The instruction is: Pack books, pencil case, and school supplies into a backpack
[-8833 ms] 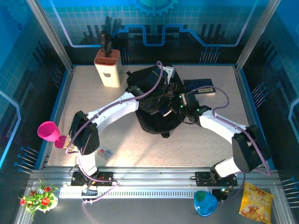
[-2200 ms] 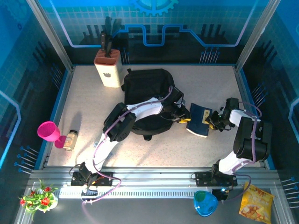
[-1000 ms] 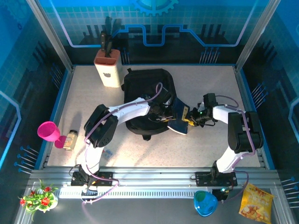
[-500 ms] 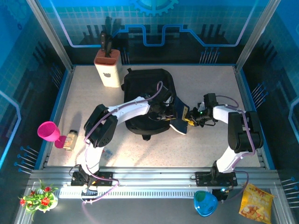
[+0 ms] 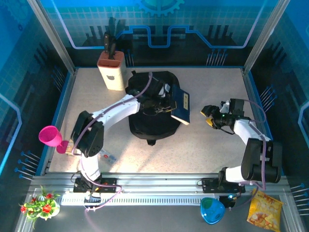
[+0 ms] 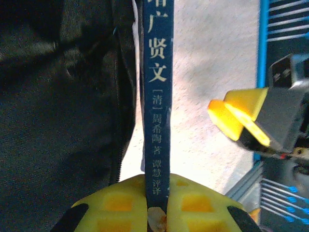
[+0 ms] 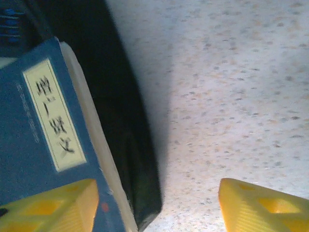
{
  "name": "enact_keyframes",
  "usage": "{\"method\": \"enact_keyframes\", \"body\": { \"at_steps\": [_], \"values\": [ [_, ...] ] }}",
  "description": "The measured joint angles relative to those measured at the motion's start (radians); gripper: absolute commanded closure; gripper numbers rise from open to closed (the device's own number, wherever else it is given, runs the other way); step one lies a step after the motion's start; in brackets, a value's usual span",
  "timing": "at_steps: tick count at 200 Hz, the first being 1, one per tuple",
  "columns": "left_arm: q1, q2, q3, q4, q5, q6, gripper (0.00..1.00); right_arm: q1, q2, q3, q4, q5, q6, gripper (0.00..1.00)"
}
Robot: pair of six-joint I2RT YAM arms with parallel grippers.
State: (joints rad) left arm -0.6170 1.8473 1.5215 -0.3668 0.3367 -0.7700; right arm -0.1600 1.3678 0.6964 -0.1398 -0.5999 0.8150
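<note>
Left wrist: left gripper [image 6: 157,195] pinches a dark blue book [image 6: 155,96].
Over the speckled table [image 7: 241,72] the right gripper [image 5: 208,117] stands spread, touching nothing.

My left wrist view cuts the book [image 6: 155,96] off at the top edge. From my right wrist, its label [image 7: 53,113] reads blurred.

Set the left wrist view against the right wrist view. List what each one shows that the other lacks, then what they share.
Left wrist: the blue book's printed spine, clamped edge-on in the shut left end effector, with the right end effector open and apart from it beyond.
Right wrist: the book's front cover with its pale label and cream page edges, and that end effector's own yellow fingers spread wide.
Both: the book, the black backpack beside it and the speckled table.
</note>
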Motion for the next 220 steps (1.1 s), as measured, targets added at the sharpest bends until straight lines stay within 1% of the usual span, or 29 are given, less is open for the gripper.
{"method": "enact_keyframes", "body": {
  "at_steps": [29,43,65,84,105,119,151,178,183,201,220],
  "values": [
    [0.043,-0.090,-0.077,0.132,-0.001,-0.065,0.95,0.005,-0.079,-0.053,0.124,-0.062,0.130,0.14],
    [0.060,-0.129,-0.129,0.209,-0.021,-0.106,0.95,0.019,-0.117,-0.074,0.184,-0.075,0.198,0.09],
    [0.076,-0.169,-0.211,0.329,-0.065,-0.178,0.94,0.077,-0.173,-0.092,0.282,-0.080,0.317,0.05],
    [0.081,-0.173,-0.264,0.424,-0.106,-0.239,0.94,0.141,-0.201,-0.095,0.369,-0.067,0.402,0.04],
    [0.081,-0.173,-0.305,0.497,-0.140,-0.297,0.94,0.217,-0.212,-0.095,0.463,-0.032,0.499,0.04],
    [0.081,-0.173,-0.322,0.541,-0.157,-0.328,0.93,0.262,-0.212,-0.095,0.500,-0.002,0.536,0.04],
    [0.081,-0.173,-0.346,0.625,-0.175,-0.384,0.93,0.341,-0.195,-0.093,0.528,0.071,0.575,0.06],
    [0.081,-0.173,-0.357,0.667,-0.176,-0.417,0.93,0.390,-0.131,-0.066,0.555,0.116,0.599,0.08],
    [0.081,-0.173,-0.359,0.672,-0.176,-0.422,0.93,0.397,-0.117,-0.057,0.561,0.124,0.600,0.09],
    [0.081,-0.173,-0.359,0.687,-0.176,-0.437,0.93,0.418,-0.063,-0.018,0.585,0.141,0.615,0.17],
    [0.081,-0.173,-0.359,0.697,-0.176,-0.441,0.93,0.437,-0.010,0.023,0.622,0.156,0.637,0.21]
  ]
}}
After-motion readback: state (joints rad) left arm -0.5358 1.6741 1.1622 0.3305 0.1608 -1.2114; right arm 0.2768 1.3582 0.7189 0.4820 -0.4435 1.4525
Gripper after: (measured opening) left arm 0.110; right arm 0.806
